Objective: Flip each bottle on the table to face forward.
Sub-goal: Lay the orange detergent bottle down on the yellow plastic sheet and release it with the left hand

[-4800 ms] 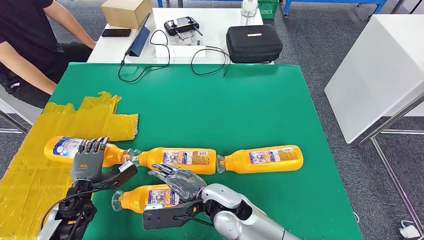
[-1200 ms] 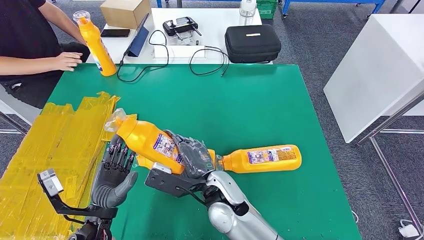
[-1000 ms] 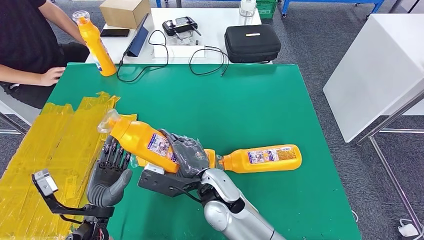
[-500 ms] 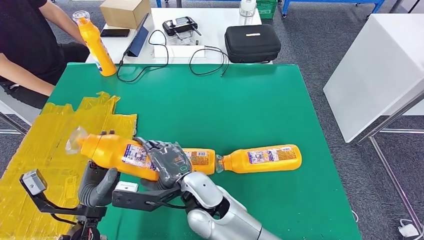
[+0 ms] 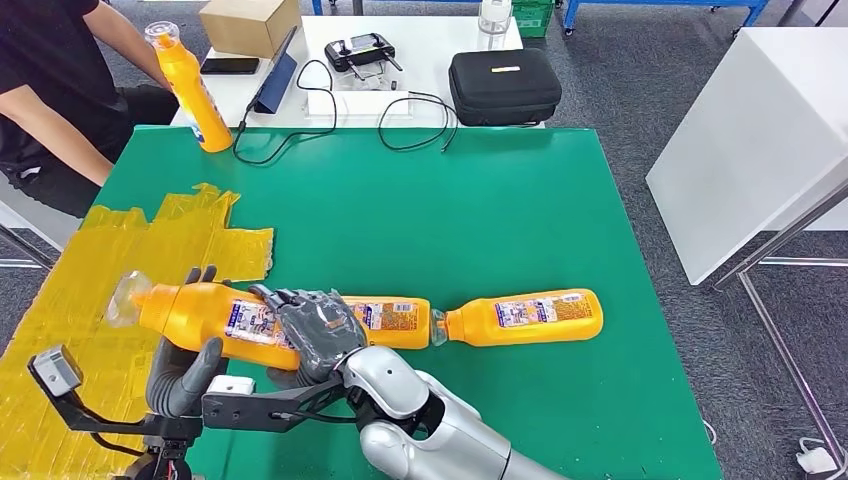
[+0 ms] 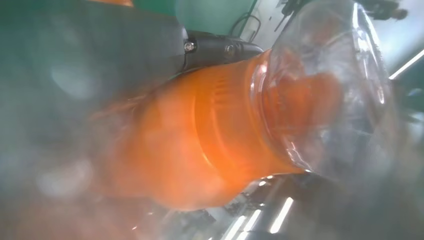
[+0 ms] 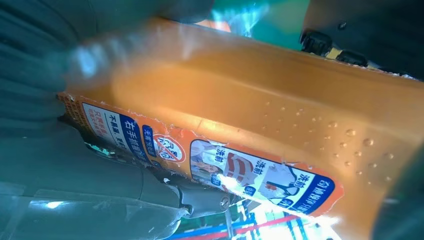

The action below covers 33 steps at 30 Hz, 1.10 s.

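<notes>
Head view: right hand (image 5: 312, 332) grasps the held bottle (image 5: 215, 313) around its body, near-left above the green table (image 5: 480, 210), cap pointing left; left hand (image 5: 185, 365) cups it from beneath. 2 bottles lie to its right: middle bottle (image 5: 395, 322) and right bottle (image 5: 530, 316); an upright bottle (image 5: 190, 90) stands far-left.
Left wrist view: clear cap (image 6: 325, 95), blurred.
Right wrist view: label (image 7: 210, 167) on the orange body.

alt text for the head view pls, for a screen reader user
Both robot hands hold one orange bottle lying sideways above the green table, right robot hand around its labelled body, left robot hand under its neck end. Two more orange bottles lie end to end beside it, and another stands upright at the far left corner near a seated person.
</notes>
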Motion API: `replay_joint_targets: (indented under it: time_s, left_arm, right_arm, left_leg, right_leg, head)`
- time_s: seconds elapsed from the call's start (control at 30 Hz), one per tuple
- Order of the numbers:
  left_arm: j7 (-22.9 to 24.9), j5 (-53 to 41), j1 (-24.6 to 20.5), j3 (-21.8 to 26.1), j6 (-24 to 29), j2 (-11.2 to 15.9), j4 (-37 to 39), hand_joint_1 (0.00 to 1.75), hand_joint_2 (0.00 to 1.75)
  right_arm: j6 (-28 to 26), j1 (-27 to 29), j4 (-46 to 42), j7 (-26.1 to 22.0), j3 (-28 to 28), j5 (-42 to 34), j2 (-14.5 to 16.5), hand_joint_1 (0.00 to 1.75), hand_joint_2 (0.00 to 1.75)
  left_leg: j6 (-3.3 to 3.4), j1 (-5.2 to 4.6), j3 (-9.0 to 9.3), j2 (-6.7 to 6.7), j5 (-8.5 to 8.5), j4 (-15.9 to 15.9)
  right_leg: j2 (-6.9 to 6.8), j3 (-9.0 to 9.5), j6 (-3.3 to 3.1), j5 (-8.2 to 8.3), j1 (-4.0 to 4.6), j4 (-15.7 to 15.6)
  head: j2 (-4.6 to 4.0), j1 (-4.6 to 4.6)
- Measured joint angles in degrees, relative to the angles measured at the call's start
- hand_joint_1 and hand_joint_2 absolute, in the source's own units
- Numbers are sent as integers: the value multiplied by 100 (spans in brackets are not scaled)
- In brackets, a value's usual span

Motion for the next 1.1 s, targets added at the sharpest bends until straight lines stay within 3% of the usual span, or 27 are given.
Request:
replay_joint_targets:
  time_s: [0.1,0.5,0.53,0.57,0.67,0.7,1.1]
  left_arm:
    - [-37,-40,35,43,50,-1,-1,173,175]
    - [-226,-257,64,137,234,-46,-8,175,175]
    - [-234,-257,64,145,235,-50,-8,175,175]
    - [-240,-257,65,152,237,-54,-8,175,175]
    - [-255,-263,62,164,247,-60,-8,175,175]
    - [-259,-275,60,169,253,-62,-8,175,175]
    - [-346,-420,52,214,376,-71,-8,175,175]
  right_arm:
    - [94,-42,39,43,99,-90,37,175,175]
    - [144,-173,195,87,258,-331,94,175,175]
    - [148,-187,208,87,268,-351,98,169,175]
    - [152,-200,224,87,276,-373,102,125,175]
    - [159,-220,266,87,284,-406,108,0,44]
    - [163,-220,281,86,286,-409,110,0,0]
    - [17,-209,384,27,263,-511,24,0,0]
  left_leg:
    - [0,0,-1,1,0,0]
    - [0,0,-1,1,0,0]
    - [0,0,-1,1,0,0]
    - [0,0,-1,1,0,0]
    - [0,0,-1,1,0,0]
    - [0,0,-1,1,0,0]
    - [0,0,-2,4,0,0]
  right_leg:
    - [0,-1,0,0,0,0]
    - [0,-3,0,0,0,0]
    - [0,-3,0,0,0,0]
    - [0,-3,0,0,0,0]
    - [0,-4,0,0,0,0]
    - [0,-4,0,0,0,0]
    - [0,-6,0,0,0,0]
  head:
    - [0,1]
    - [0,1]
    - [0,1]
    - [0,1]
    - [0,1]
    - [0,1]
    - [0,1]
